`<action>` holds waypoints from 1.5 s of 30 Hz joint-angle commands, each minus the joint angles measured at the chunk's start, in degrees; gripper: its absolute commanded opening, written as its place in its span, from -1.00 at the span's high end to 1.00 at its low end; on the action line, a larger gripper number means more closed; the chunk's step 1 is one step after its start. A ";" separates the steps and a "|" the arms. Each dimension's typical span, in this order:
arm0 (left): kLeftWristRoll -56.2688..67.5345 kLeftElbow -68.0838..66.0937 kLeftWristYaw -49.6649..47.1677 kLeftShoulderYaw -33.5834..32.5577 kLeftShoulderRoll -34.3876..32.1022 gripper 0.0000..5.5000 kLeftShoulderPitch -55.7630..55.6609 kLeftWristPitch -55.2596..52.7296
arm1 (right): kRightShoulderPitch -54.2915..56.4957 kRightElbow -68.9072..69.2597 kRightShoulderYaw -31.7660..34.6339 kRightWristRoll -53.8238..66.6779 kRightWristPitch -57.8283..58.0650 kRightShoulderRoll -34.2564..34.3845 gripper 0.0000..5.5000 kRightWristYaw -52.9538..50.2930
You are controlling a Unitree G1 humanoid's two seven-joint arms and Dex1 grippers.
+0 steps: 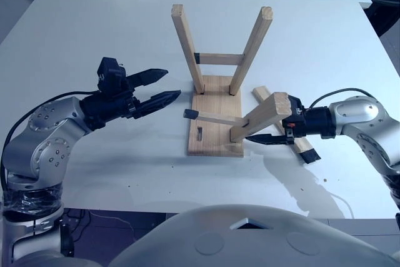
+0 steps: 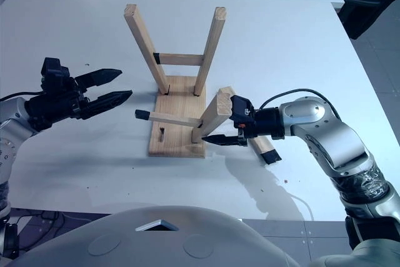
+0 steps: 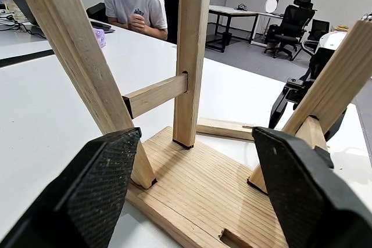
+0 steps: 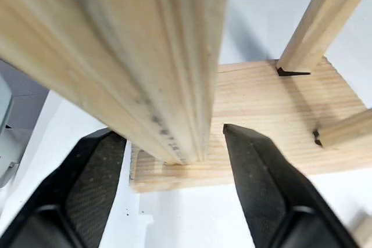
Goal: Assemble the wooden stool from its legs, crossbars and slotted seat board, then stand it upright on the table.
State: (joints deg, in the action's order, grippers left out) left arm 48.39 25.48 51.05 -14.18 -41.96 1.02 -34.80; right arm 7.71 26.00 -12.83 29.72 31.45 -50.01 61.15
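I'm looking down on a white bench [image 1: 94,42] with the seat board [image 1: 215,145] lying flat at its middle. Two legs [image 1: 187,48] are standing in the board's far slots, splaying outward and joined by a crossbar [image 1: 220,59].

The third leg [image 1: 262,117] is leaning over the board's near right corner, its foot seated in its slot. Its own crossbar [image 1: 215,119] is jutting left over the board with the black-tipped end hanging free. The right pincer [image 4: 171,132] is hovering above that corner with its jaws partly open and the leg between them, above its foot. The left pincer [image 1: 173,83] is hovering off the board's left edge, near it but touching nothing, its jaws wide and pointing at the standing pair.

The head views are giving me the layout. A loose wooden piece [image 1: 305,148] is lying on the bench just right of the board, running behind the leaning leg.

The right wrist view is adding detail at the leg. A strip of bench is showing between the leg and one pad [image 4: 93,190], and a slimmer gap at the other, so I'm not seeing a clamp.

Between its own pads [image 3: 99,196], the left wrist view is showing the far crossbar seated in its leg and an unfilled slot [image 3: 232,239] at the board's near edge.
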 commanded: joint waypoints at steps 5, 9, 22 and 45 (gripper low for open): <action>4.40 0.64 -3.46 -4.72 1.49 -0.29 -0.86 -1.02 | -11.34 4.52 10.04 -3.88 -2.74 -7.61 -0.17 0.06; 9.45 2.64 -6.79 -9.38 2.29 -0.29 0.56 -2.28 | -22.84 6.04 18.70 -6.52 -3.69 -8.53 -0.32 -2.66; 10.29 5.57 -11.02 -12.34 4.29 -0.29 5.18 -0.57 | -30.94 6.66 24.84 -6.64 3.78 3.72 -0.32 -17.85; 9.43 -1.32 -11.72 -11.01 3.29 -0.29 -3.39 -0.25 | -30.94 -5.81 16.03 -16.40 -5.23 9.76 0.00 -23.30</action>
State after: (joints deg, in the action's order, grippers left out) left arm 56.90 24.94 40.09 -23.85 -37.84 -0.83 -34.42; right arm -22.91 21.67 2.95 14.93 25.73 -39.53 38.04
